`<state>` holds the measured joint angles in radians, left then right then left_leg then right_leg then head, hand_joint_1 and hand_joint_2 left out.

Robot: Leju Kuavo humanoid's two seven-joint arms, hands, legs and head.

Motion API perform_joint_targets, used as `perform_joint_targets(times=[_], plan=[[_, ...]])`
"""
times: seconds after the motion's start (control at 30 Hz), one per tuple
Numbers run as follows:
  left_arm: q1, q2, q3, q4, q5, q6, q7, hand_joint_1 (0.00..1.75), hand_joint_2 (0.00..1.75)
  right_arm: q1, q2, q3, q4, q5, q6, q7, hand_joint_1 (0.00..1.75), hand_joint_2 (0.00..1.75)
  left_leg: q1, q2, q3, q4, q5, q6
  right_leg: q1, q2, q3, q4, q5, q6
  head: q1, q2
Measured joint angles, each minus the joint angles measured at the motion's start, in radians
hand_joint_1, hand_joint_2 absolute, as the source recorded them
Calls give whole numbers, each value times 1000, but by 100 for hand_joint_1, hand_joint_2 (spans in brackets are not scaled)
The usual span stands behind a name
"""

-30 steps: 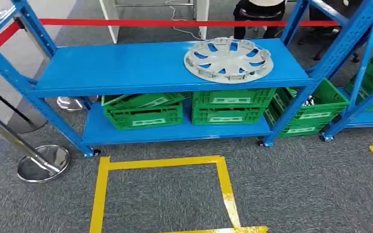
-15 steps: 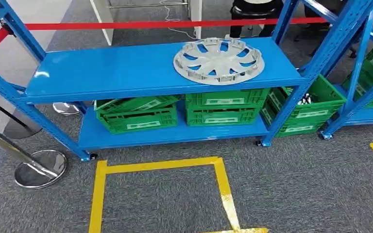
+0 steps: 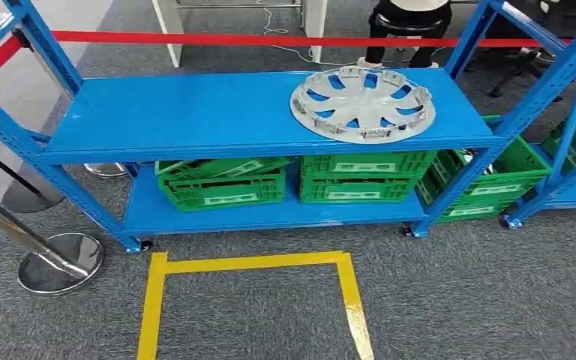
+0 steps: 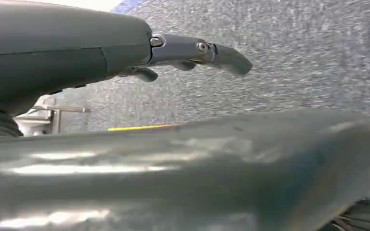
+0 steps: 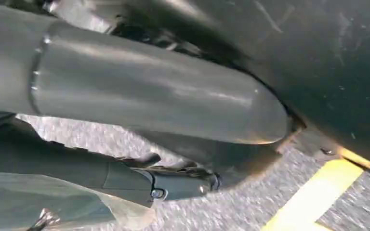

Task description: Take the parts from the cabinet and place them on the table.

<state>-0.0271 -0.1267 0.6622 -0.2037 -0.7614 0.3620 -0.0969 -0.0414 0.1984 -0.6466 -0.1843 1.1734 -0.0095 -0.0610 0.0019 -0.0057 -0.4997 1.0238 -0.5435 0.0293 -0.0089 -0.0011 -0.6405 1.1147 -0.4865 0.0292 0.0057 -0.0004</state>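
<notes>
Since half a second ago, whole head view shifted: camera moved, so wheel cover (image 3: 362, 103) and blue rack (image 3: 195, 112) now sit a little lower and further right. Lies flat, face down, upper right of centre on the top shelf; round, so no long axis. Left hand (image 4: 192, 53) hangs over grey carpet (image 4: 294, 57), fingers loosely apart, holding nothing; right hand (image 5: 173, 180) likewise empty.
</notes>
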Motion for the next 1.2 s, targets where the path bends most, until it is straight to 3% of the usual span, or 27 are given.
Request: perform_joint_targets(times=[0.03, 0.07, 0.17, 0.23, 0.27, 0.3, 0.37, 0.4, 0.43, 0.5, 0.53, 0.6, 0.7, 0.77, 0.8, 0.87, 0.9, 0.93, 0.97, 1.03, 1.07, 1.1, 1.2], plan=[[1, 0, 0, 0, 0, 0, 0, 0, 0, 1, 0, 0, 0, 0, 0, 0, 0, 0, 1, 0, 5, -3, -10, -4, 3, 1, 23, -54, 15, -8, -1, 0], [-4, -1, 2, 0, 0, 0, 0, 0, 0, -1, 0, 0, 1, 1, 0, 2, 0, 0, -5, -1, 7, 1, -18, -12, 8, 0, 42, -70, 3, -11, -3, 0], [-7, -1, 4, 0, 0, 0, 0, 0, 0, 0, 3, 0, 1, 2, -2, 5, 0, 0, 0, 2, 15, -15, -20, -26, 11, 2, 43, -74, -8, -22, -5, 0], [-9, 3, 5, -1, -1, 1, 3, 0, 0, 2, 8, 0, 0, 2, -2, 7, 0, 0, -2, 3, 29, -9, -33, -38, -1, 2, 68, -99, -6, -29, -5, 0], [-9, 3, 5, -1, -2, 2, 3, 0, 0, 1, 9, 0, 1, 2, -1, 7, 0, 0, -1, 3, 2, 49, -59, -44, -2, -2, 81, -107, -11, -37, -15, 0], [-10, 3, 5, -1, -3, 3, 4, 0, 0, -2, 10, 0, 1, 2, 0, 7, 0, 0, 2, 3, -44, 132, -93, -50, -2, -3, 89, -108, -15, -40, -13, 0], [-9, 3, 5, -1, -3, 3, 6, 0, 0, -3, 11, 0, 1, 2, 0, 8, 0, 0, 7, 3, -136, 276, -128, -57, -2, -3, 101, -108, -29, -41, -14, 0], [-6, 2, 5, -1, -5, 3, 7, 0, 0, -1, 11, 0, 1, 2, 1, 10, 0, 0, 8, 3, -161, 297, -116, -58, -2, -1, 110, -108, -36, -40, -13, 0], [-3, 2, 5, 0, -7, 3, 8, 0, 0, 1, 11, 0, 1, 1, 1, 13, 0, 0, 9, 3, -164, 273, -76, -59, -2, 2, 123, -108, -44, -40, -15, 0], [-2, 2, 5, 0, -10, 4, 8, 0, 0, 1, 11, 0, 1, 0, 3, 14, 0, 0, 9, 3, -124, 124, 50, -54, -2, 4, 152, -108, -64, -35, -13, 0], [-1, 2, 6, 0, -11, 4, 8, 0, 0, 2, 13, 0, 1, 0, 4, 14, 0, 0, 8, 3, -103, 42, 97, -49, -2, 4, 157, -110, -76, -29, -15, 0], [-4, 0, 6, 0, -11, 5, 8, 0, 0, -2, 13, 0, 1, -1, 4, 14, 0, 0, 2, 4, -81, 14, 60, -37, 4, 5, 153, -106, -88, -17, -14, 0], [-2, 0, 7, 0, -14, 5, 10, 0, 0, -7, 14, 0, 1, -1, 4, 14, 0, 0, 3, 2, -74, 8, 55, -21, 4, 1, 169, -121, -92, -1, -10, 0], [-2, 0, 7, 0, -20, 5, 10, 0, 0, -8, 13, 0, 0, 0, 5, 14, 0, 0, 9, 3, -59, -4, 52, -8, 1, 1, 146, -74, -121, 6, -4, 0], [-5, 0, 7, 0, -21, 5, 10, 0, 0, -8, 14, 0, 0, 0, 5, 14, 0, 0, 8, 3, -57, -3, 48, -2, -1, 1, 98, 9, -152, 8, -3, 0], [-7, -4, 7, 0, -27, 5, 10, 0, 0, -8, 13, 0, 0, 0, 8, 14, 0, 0, 7, 3, -49, -3, 37, 1, -2, 1, -10, 169, -198, 12, -2, 0], [-6, -4, 7, 0, -29, 5, 10, 0, 0, -7, 13, 0, 0, 0, 8, 14, 0, 0, 7, 3, -43, -3, 32, 0, -1, 1, -42, 205, -196, 13, -3, 0], [-5, -4, 7, 0, -31, 5, 10, 0, 0, -6, 13, 0, 0, 0, 9, 15, 0, 0, 7, 3, -29, -3, 22, 0, -2, 1, -59, 198, -158, 13, -2, 0], [-2, -4, 7, 0, -31, 4, 9, 0, 0, -4, 13, 0, 0, 0, 10, 16, 0, 0, 8, 2, -15, -3, 12, -1, -2, 1, -50, 147, -103, 11, 0, 0], [-2, -6, 7, 0, -34, 4, 7, 0, 0, -4, 13, 0, 0, 0, 14, 16, 0, 0, 8, 1, 18, -3, -11, -8, -2, 0, 8, -33, 24, 6, 0, 0], [-1, -6, 7, 0, -35, 4, 6, 0, 0, -2, 13, 0, 0, 0, 15, 16, 0, 0, 8, 1, 18, -8, -17, -12, -1, 0, 15, -41, 5, 2, -1, 0], [-7, -6, 7, 0, -35, 4, 5, 0, 0, -4, 13, 0, 1, -1, 18, 15, 0, 0, 0, 0, 16, -1, -26, -21, 2, 0, 38, -67, 4, 0, 1, 0], [-11, -6, 7, 0, -35, 4, 3, 0, 0, -1, 13, 0, 1, -1, 17, 15, 0, 0, 3, 1, 24, -14, -26, -31, 5, 5, 36, -67, -8, -17, -3, 0]])
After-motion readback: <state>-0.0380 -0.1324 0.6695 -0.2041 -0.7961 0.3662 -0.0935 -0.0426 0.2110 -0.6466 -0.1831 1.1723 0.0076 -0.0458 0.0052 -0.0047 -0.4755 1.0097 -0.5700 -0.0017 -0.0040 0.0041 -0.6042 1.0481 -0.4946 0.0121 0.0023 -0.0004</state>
